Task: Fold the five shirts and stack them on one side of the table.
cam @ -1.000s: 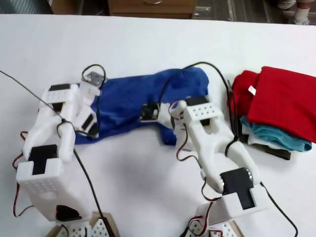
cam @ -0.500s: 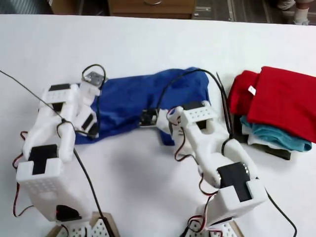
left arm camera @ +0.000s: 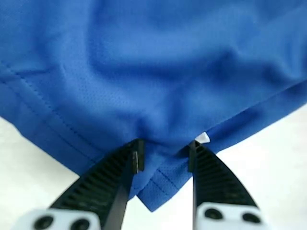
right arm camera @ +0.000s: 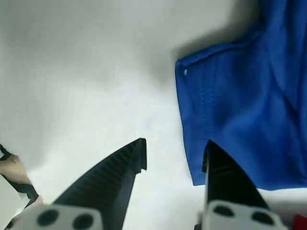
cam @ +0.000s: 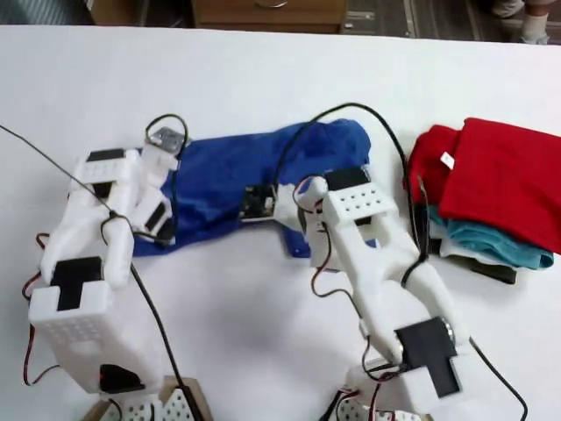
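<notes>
A blue shirt (cam: 237, 180) lies crumpled across the middle of the white table (cam: 263, 79). At its left end, my left gripper (left arm camera: 164, 155) is open around a bunched fold near the shirt's hem (left arm camera: 57, 129); in the high view this gripper (cam: 160, 224) sits at the shirt's near left corner. My right gripper (right arm camera: 173, 155) hovers open over bare table beside a stitched corner of the blue shirt (right arm camera: 230, 110), with one finger (right arm camera: 220, 177) over the cloth's edge. The right arm (cam: 355, 210) covers the shirt's near right part.
A stack of folded shirts stands at the table's right side: red (cam: 504, 175) on top, teal (cam: 482, 241) and others beneath. Black cables (cam: 386, 140) arch over the blue shirt. Bare table stretches along the far side and between the two arm bases.
The right arm swung and stretched out, and its wrist shifted slightly left along the shirt's near edge. The left arm and the stack stayed put.
</notes>
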